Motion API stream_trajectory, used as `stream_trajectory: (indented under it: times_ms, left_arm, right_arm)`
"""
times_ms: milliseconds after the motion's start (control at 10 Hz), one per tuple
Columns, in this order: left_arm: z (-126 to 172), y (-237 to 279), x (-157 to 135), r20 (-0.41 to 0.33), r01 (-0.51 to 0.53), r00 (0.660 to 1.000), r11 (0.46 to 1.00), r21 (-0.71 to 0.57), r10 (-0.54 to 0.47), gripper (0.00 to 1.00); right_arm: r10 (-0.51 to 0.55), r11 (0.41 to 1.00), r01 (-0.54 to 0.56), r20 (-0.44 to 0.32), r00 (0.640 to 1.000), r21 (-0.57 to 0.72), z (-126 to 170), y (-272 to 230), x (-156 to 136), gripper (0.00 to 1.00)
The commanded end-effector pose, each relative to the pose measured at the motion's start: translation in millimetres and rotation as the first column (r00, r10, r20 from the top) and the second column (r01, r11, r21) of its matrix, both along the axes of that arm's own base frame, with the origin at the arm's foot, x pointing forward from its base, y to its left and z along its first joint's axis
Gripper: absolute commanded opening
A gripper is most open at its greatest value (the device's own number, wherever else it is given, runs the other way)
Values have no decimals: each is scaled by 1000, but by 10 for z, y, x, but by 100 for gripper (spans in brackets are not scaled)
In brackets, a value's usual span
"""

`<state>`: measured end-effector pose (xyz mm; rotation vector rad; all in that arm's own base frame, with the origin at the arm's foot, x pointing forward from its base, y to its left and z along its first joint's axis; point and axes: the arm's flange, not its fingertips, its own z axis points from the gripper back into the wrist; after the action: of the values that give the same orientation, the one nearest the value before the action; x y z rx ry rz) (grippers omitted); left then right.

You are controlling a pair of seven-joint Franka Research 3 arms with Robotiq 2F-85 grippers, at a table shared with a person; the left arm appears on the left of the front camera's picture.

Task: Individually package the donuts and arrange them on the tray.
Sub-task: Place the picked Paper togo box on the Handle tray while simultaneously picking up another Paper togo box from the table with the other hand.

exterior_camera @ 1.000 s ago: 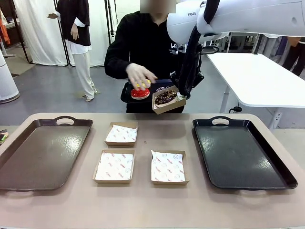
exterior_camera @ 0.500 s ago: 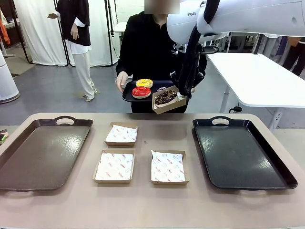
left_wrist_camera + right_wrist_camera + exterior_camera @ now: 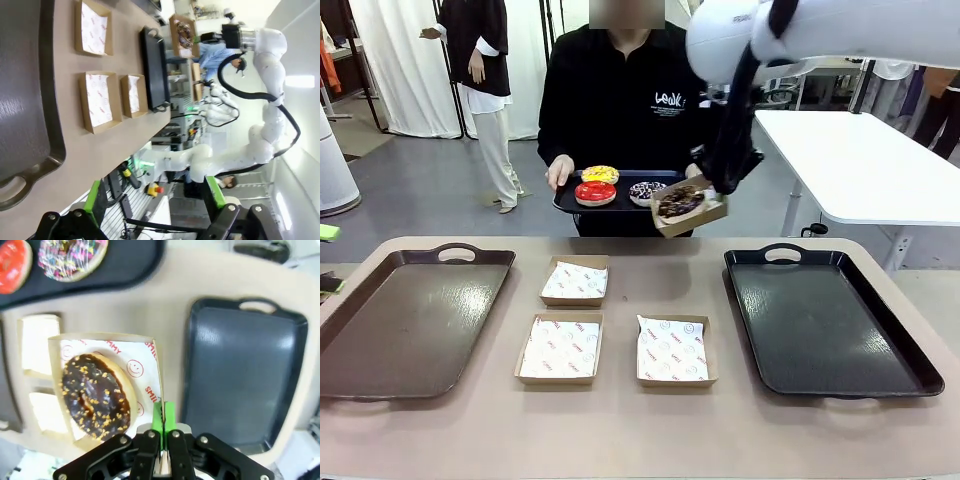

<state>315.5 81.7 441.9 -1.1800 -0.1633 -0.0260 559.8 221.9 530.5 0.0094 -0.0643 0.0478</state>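
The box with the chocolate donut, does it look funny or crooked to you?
Yes, a bit. The box hangs tilted in the air, because the right claw pinches just one wall of it. The chocolate donut sits inside, and nothing has spilled.

White side table, white curtain, grey floor

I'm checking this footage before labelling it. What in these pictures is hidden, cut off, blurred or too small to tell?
Front view: how the right gripper pinches the held box; its own dark body hides that.
Right wrist view: red donut and sprinkled donut, cut off by the top edge.
Same view: empty boxes, blurred, washed out.
Front view: liner print, too small.
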Motion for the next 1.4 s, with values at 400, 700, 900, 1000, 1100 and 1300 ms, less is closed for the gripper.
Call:
stream_trajectory:
  times_ms: [400, 700, 900, 1000, 1100, 1300]
  left_arm:
    - [756, -1328, 693, -60, 83, 996, 860, 504, -61, 100]
    - [749, -1957, 1115, -41, 18, 999, 717, 697, 15, 100]
    - [515, -2324, 1351, -55, 9, 997, 666, 746, 49, 100]
    - [404, -2444, 1448, -47, -6, 997, 634, 773, 67, 100]
    - [321, -2518, 1518, -35, -20, 996, 620, 784, 77, 100]
    - [102, -2686, 1705, -5, -36, 997, 563, 826, 71, 100]
  right_arm:
    - [-73, 995, 70, 34, 997, 72, -484, -1780, -275, 1]
    - [-54, 996, 54, -13, 998, 68, -926, -2005, -38, 1]
    - [-36, 996, 41, -56, 998, 79, -1192, -2052, 59, 1]
    - [-36, 995, 42, -65, 997, 89, -1267, -2056, 85, 1]
    - [-29, 995, 35, -73, 997, 93, -1316, -2061, 91, 1]
    - [-56, 997, 60, -68, 996, 49, -1304, -2021, 4, 1]
